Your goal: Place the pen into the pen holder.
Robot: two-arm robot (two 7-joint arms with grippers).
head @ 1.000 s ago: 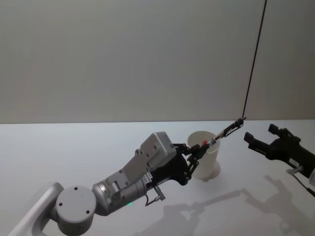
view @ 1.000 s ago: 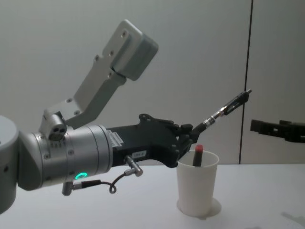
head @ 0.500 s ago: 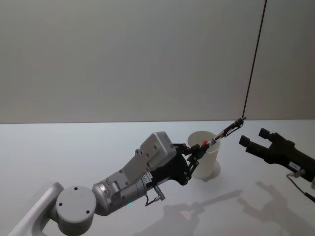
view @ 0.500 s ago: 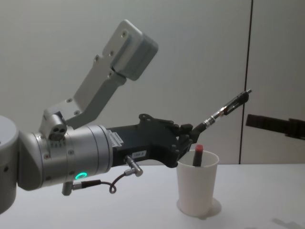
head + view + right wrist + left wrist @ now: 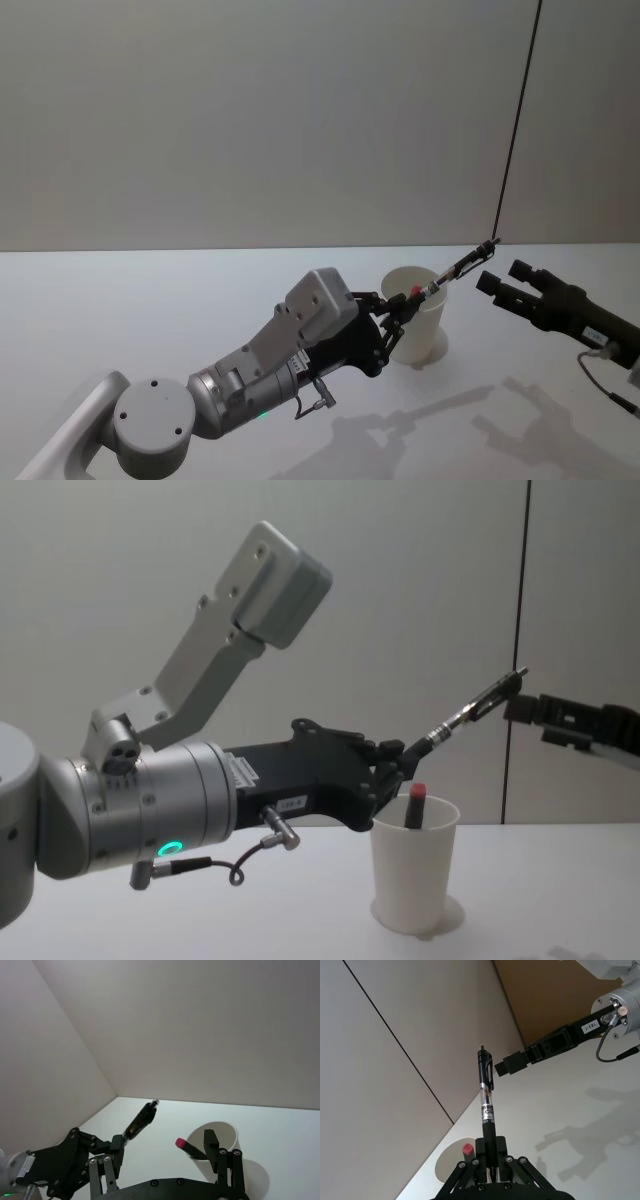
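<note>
My left gripper (image 5: 398, 308) is shut on the lower end of a black and clear pen (image 5: 455, 268), which slants up and to the right above the pen holder (image 5: 415, 332), a white paper cup. A red-capped marker (image 5: 415, 795) stands inside the cup. My right gripper (image 5: 503, 277) is open, close to the pen's upper end and level with it in the chest view, where the pen (image 5: 467, 714) tips toward the right gripper (image 5: 517, 711). In the left wrist view the pen (image 5: 486, 1095) points up beside the right gripper (image 5: 506, 1066).
The white table (image 5: 150, 300) runs back to a plain grey wall. A thin dark vertical seam (image 5: 515, 130) runs down the wall behind the pen's tip. A thin cable (image 5: 600, 385) hangs below my right arm.
My right gripper has moved left and upward, closing in on the pen's upper end. The left arm, pen and cup have stayed still.
</note>
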